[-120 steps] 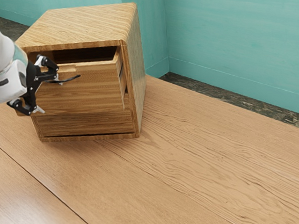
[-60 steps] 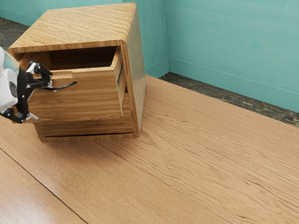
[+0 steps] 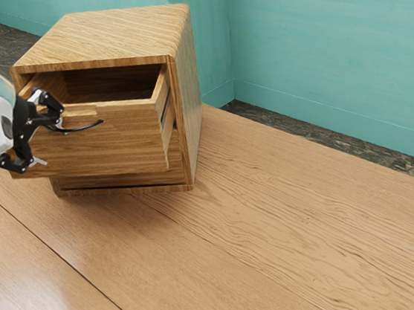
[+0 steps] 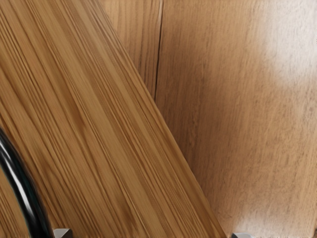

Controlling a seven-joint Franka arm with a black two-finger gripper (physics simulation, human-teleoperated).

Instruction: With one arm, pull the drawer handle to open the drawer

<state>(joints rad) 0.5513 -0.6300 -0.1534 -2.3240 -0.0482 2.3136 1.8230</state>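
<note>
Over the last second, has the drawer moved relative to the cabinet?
Yes. The drawer has slid further out of the cabinet, toward the exterior view's left; the cabinet itself has stayed put.

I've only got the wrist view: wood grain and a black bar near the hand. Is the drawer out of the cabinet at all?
Observer: Yes. In the exterior view the drawer stands partly out of the cabinet, and its hollow inside shows from above.
Operator: Where is the hand on it?
Observer: The gripper is at the black handle, at the end of the drawer front toward the exterior view's left.
Operator: What is the cabinet standing on?
Observer: A wooden table, with a teal wall behind it.
</note>
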